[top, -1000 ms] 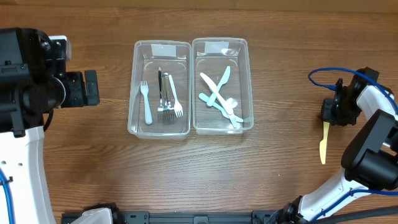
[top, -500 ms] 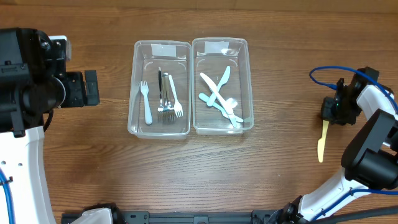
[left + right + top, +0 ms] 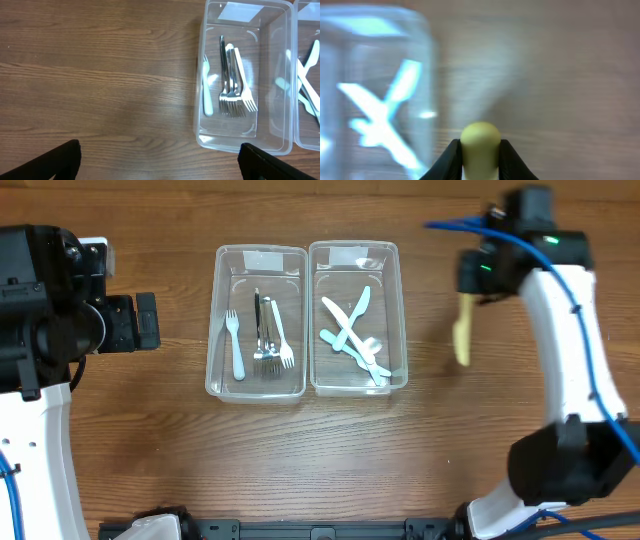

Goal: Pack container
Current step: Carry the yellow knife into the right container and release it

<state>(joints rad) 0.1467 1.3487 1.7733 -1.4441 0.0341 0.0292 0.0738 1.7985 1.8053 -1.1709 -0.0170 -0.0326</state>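
Forks (image 3: 266, 335) lie in centre-left container (image 3: 250, 275); pale knives (image 3: 352, 335) cross in centre-right container (image 3: 385, 310). Right fingers (image 3: 449, 157) pinch yellow knife (image 3: 462, 335) at upper right of frame; left fingers (image 3: 55, 160) spread wide.

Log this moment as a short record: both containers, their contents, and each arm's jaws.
left container: forks, some plastic, some metal
right container: pale blue and white plastic knives, crossed
left jaws: wide open, empty, over bare table left of the left container
right jaws: shut on a yellow utensil, probably a knife, right of the right container
left to pack: yellow utensil, not in a container
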